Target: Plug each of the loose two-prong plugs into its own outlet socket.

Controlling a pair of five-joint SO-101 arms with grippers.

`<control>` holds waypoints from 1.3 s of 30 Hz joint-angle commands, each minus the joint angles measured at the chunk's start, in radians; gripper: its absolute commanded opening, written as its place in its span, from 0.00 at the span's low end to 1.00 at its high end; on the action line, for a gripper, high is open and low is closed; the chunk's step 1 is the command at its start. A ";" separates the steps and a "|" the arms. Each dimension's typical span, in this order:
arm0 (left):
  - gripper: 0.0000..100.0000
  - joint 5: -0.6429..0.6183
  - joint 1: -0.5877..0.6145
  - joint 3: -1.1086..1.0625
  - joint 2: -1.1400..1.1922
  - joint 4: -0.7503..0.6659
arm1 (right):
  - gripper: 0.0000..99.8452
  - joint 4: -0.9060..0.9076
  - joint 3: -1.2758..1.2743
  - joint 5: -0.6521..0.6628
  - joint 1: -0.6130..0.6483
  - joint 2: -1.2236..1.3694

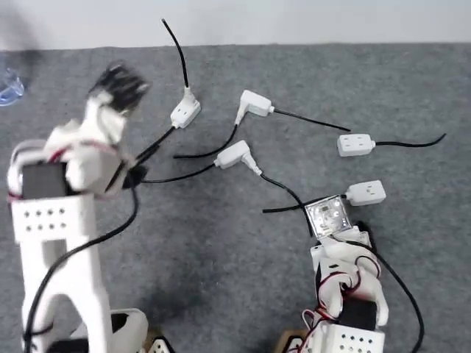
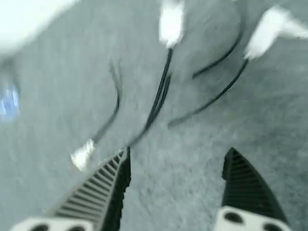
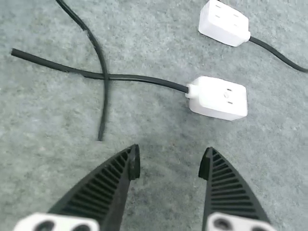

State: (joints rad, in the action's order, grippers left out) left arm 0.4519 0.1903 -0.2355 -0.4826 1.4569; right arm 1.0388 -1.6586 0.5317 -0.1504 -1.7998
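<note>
Three white two-prong plugs lie on the grey carpet: one (image 1: 185, 110) at the back, one (image 1: 254, 103) to its right, one (image 1: 234, 154) nearer the middle, each on a black cord. Two white outlet sockets lie at the right, the farther one (image 1: 353, 144) and the nearer one (image 1: 366, 193). My left gripper (image 1: 118, 84) hangs blurred above the carpet, left of the back plug; in its wrist view it (image 2: 179, 154) is open and holds nothing. My right gripper (image 3: 170, 154) is open just short of the nearer socket (image 3: 217, 97), with the farther socket (image 3: 224, 22) beyond.
Black cords (image 1: 193, 173) cross the middle of the carpet, and one cord end (image 3: 99, 137) lies close to my right gripper. A clear blue object (image 1: 9, 87) sits at the far left edge. A pale wall (image 1: 294, 18) bounds the back.
</note>
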 commanded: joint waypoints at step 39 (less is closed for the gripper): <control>0.29 -0.213 0.006 -1.294 -0.643 -0.907 | 0.20 0.691 3.067 -0.603 0.033 2.786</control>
State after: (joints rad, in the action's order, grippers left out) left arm 0.2432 0.2240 -1.5321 -1.1178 0.5915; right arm 1.6678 1.0311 -0.0729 -0.1181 0.8163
